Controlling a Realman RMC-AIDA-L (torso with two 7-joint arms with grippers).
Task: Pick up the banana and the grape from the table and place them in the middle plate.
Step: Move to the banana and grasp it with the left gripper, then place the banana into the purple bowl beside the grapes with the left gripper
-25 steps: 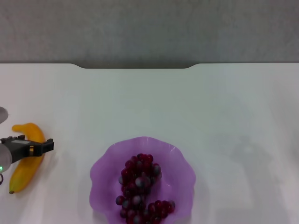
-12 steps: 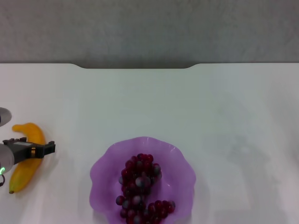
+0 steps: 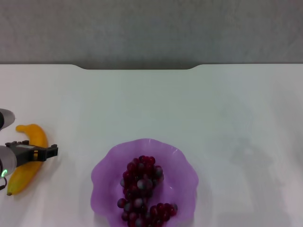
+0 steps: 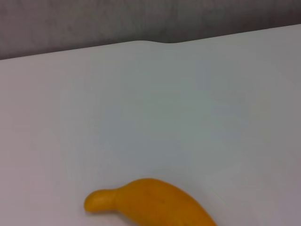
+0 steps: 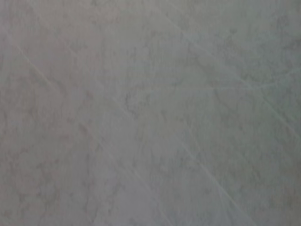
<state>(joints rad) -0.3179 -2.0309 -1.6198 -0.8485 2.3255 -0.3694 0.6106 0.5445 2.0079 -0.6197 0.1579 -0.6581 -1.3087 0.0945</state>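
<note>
The yellow-orange banana (image 3: pixel 36 135) lies at the left edge of the white table (image 3: pixel 156 104). My left gripper (image 3: pixel 34 152) reaches across its middle, with a black finger over it, and is wide open. The left wrist view shows the banana's stem end (image 4: pixel 150 203) close below the camera. The bunch of dark red-purple grapes (image 3: pixel 142 187) lies inside the translucent purple plate (image 3: pixel 102 176) at the front middle. My right gripper is out of view; its wrist view shows only a blank grey surface.
The table's notched far edge (image 3: pixel 137 68) runs along a grey wall. White tabletop lies between the banana and the plate, and to the plate's right.
My left gripper has crept a little to the right over the banana. The banana has shifted slightly with it. The grapes and the plate have not moved.
</note>
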